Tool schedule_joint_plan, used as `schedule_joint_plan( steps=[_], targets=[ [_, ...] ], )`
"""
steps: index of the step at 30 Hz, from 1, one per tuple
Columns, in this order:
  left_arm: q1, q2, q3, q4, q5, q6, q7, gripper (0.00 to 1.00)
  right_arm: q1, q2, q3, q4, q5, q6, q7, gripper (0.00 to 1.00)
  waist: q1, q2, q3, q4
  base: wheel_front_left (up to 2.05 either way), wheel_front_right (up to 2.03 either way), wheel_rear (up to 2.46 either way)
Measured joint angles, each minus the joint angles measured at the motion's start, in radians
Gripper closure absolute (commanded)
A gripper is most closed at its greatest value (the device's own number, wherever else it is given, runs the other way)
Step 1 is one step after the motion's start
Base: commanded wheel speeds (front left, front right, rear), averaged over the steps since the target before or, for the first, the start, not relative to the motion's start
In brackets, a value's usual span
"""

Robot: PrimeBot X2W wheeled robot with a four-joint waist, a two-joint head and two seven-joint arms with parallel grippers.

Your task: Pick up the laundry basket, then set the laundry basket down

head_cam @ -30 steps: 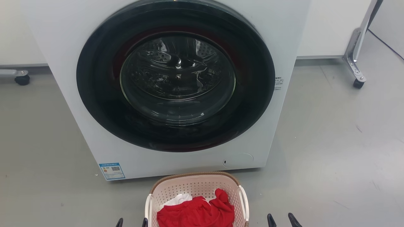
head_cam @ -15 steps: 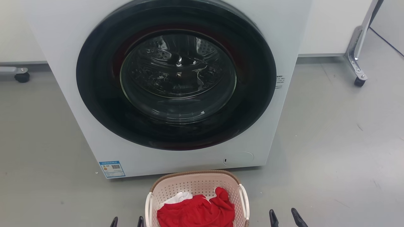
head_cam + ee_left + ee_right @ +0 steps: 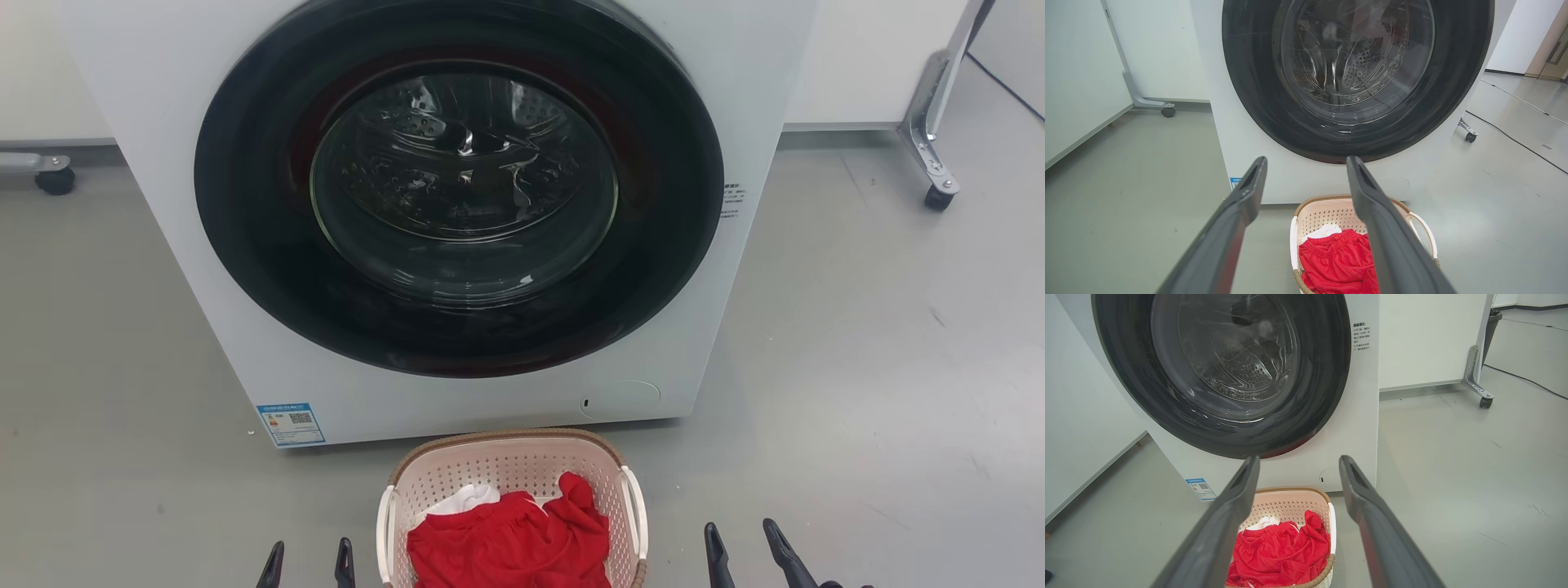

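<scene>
Pale pink-beige plastic, punched all over with small holes. That's the laundry basket (image 3: 506, 469), sitting on the grey floor (image 3: 857, 367) just out from the foot of the washing machine (image 3: 457, 404), right under its round dark door (image 3: 461, 180). It has a brown woven-look rim, an oval shape and a thin white loop handle (image 3: 635, 514) on each flank. Inside there's a soft red garment (image 3: 506, 547) heaped high, with a scrap of white cloth (image 3: 465, 498) on the side nearer the machine.

My left gripper (image 3: 309, 563) and right gripper (image 3: 741, 543) are both farther out from the machine than the basket, one on each flank. Fingers are spread wide on both, holding nothing and not touching the basket.

What worries me is those handles — slim, smooth and curved, and I judge my long hard fingers could slide off them or close beside one and miss. The basket looks light and the floor slick, so a nudge from one finger would likely skate it into the machine's front panel. If one arm rises before the other, the basket tips and the red heap slumps out — loose fabric won't hold its place. The holed wall may flex if I squeeze it instead of a handle, and a fingertip could snag the cloth.
</scene>
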Motion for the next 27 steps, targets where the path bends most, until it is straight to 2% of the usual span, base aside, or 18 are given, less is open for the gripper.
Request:
schedule_joint_plan(
  steps=[25,26,27],
  targets=[
    [-0.018,-0.009,0.022,0.007,0.010,0.000,0.000,0.00,-0.002,0.013,-0.032,-0.011,-0.023,0.000,0.000,0.00,0.0000,0.0000,0.021,-0.002,0.00,0.00,0.00],
    [-0.016,-0.012,0.027,0.008,0.010,-0.001,0.000,1.00,-0.003,0.013,-0.029,-0.007,-0.024,0.000,0.001,1.00,0.0000,0.0000,0.021,-0.003,0.00,0.00,0.00],
    [-0.014,-0.012,0.027,0.017,0.010,-0.001,0.001,1.00,0.000,0.013,-0.029,0.002,-0.022,0.000,0.002,1.00,0.0000,0.0000,0.021,-0.003,0.00,0.00,0.00]
  ],
)
